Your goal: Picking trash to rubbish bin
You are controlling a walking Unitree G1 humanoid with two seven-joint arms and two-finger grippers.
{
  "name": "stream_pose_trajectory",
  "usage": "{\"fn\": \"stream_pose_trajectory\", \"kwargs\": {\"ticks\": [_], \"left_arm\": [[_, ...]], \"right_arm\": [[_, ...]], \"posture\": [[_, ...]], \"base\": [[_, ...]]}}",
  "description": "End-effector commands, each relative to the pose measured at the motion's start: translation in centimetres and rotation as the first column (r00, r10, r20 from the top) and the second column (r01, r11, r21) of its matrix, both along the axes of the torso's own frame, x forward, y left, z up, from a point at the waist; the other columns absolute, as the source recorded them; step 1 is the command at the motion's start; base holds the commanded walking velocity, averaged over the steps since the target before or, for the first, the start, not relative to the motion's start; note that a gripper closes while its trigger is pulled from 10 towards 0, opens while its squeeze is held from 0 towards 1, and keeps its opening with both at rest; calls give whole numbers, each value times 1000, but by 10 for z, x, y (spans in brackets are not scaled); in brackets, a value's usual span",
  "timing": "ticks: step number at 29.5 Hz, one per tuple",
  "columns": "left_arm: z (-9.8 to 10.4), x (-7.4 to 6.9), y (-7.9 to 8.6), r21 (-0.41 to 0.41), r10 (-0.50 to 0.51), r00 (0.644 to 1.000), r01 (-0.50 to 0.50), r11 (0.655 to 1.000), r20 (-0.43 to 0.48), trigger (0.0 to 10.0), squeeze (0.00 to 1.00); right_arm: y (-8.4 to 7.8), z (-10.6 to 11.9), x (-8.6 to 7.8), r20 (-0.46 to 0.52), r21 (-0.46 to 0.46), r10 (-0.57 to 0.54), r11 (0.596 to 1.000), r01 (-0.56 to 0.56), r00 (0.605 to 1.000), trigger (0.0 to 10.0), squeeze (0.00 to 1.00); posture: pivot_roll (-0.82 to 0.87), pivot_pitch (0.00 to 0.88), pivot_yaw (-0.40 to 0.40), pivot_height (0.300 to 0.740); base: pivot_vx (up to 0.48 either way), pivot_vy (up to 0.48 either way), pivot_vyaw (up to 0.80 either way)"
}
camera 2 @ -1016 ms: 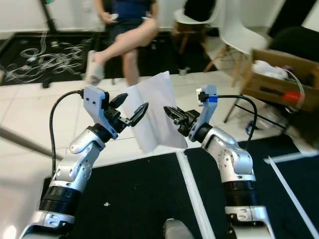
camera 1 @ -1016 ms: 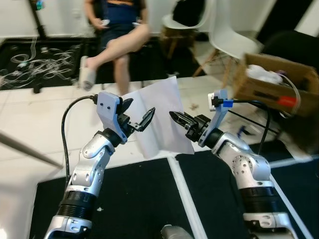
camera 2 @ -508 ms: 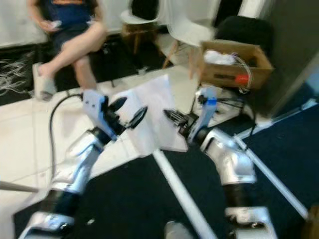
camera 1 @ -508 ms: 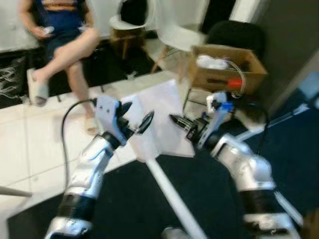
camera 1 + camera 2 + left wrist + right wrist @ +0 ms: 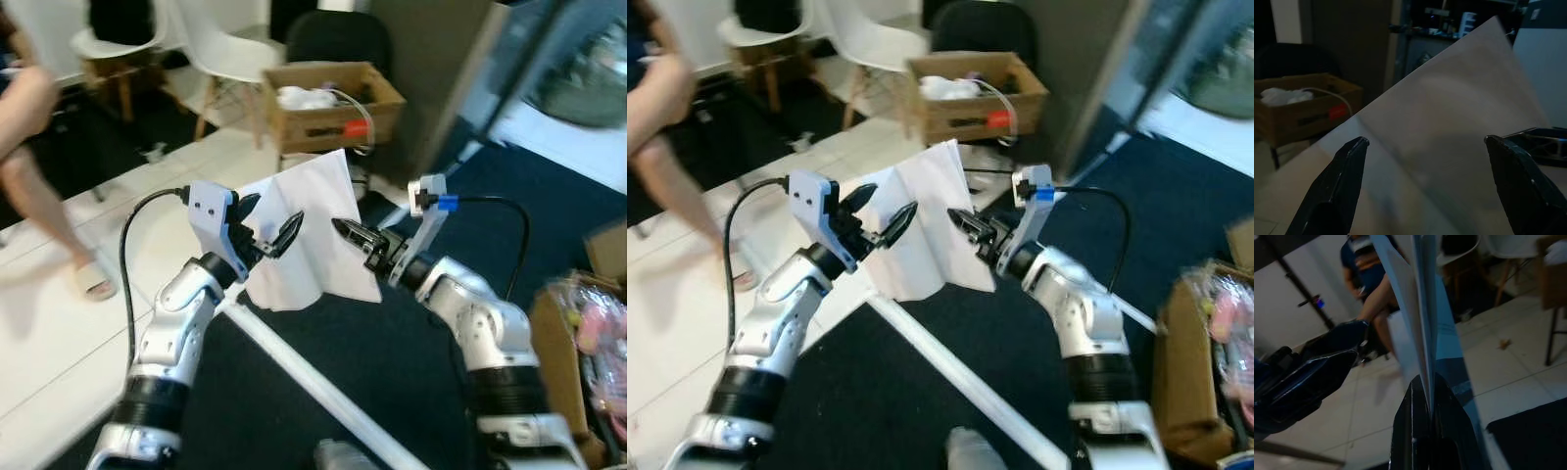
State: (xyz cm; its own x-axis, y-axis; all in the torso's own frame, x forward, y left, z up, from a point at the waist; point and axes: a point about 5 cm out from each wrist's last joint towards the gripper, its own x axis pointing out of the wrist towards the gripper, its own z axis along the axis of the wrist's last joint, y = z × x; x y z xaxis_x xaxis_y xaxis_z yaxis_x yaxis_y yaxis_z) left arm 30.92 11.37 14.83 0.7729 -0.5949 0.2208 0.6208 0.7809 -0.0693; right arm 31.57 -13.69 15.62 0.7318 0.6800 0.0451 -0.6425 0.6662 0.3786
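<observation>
Item: white sheet of paper (image 5: 312, 233), the trash in hand. Held up between the two arms, upright and slightly fanned. In the right wrist view its edge runs straight down into the pinched black fingers.

Right gripper (image 5: 343, 230): clenched on the sheet's edge, at about 3 o'clock of the sheet in the left eye view.

Left gripper (image 5: 270, 227): fingers spread, released, just beside the sheet at its 9 o'clock. The left wrist view shows both fingertips (image 5: 1354, 149) apart with the paper lying beyond them, not between them.

Change over the last second: the whole scene has swung, so the camera has turned with the robot; arms and paper keep the same pose relative to each other. The seated person, earlier at 12 o'clock, has slid to the picture's 9 o'clock edge, only a leg (image 5: 29, 147) left in view. A cardboard box (image 5: 328, 103) with white stuffing now sits at 12 o'clock, a white chair (image 5: 220, 49) at 11 o'clock, and dark carpet (image 5: 392, 372) with a white line (image 5: 313, 382) lies below.

Meaning, judged: the pick is done and the carry is under way. No rubbish bin can be identified yet; the turning should go on until one appears.
</observation>
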Motion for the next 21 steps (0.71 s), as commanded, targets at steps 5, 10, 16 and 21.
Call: {"fn": "stream_pose_trajectory", "kwargs": {"ticks": [5, 10, 16, 21], "left_arm": [[-3, -1, 2, -10, 9, 1000, -9, 1000, -12, 10000, 0], [-4, -1, 2, -13, 8, 1000, -8, 1000, -14, 10000, 0], [-4, -1, 2, -17, 6, 1000, -7, 1000, -18, 10000, 0], [-3, -1, 2, -33, 2, 1000, -2, 999, -17, 10000, 0]], "right_arm": [[2, -3, -1, -10, 2, 5, 1000, -5, 1000, 10000, 0], [2, -3, -1, -10, 2, 6, 1000, -6, 1000, 10000, 0], [1, -3, -1, -4, 13, 2, 1000, -1, 1000, 10000, 0], [0, 0, -1, 20, 30, -8, 1000, 7, 1000, 10000, 0]], "posture": [[-57, 0, -33, 740], [-58, 0, -32, 740], [-58, 0, -32, 740], [-59, 0, -32, 740]], "base": [[0, 0, -800], [0, 0, -800], [0, 0, -800], [225, 0, -160]]}}
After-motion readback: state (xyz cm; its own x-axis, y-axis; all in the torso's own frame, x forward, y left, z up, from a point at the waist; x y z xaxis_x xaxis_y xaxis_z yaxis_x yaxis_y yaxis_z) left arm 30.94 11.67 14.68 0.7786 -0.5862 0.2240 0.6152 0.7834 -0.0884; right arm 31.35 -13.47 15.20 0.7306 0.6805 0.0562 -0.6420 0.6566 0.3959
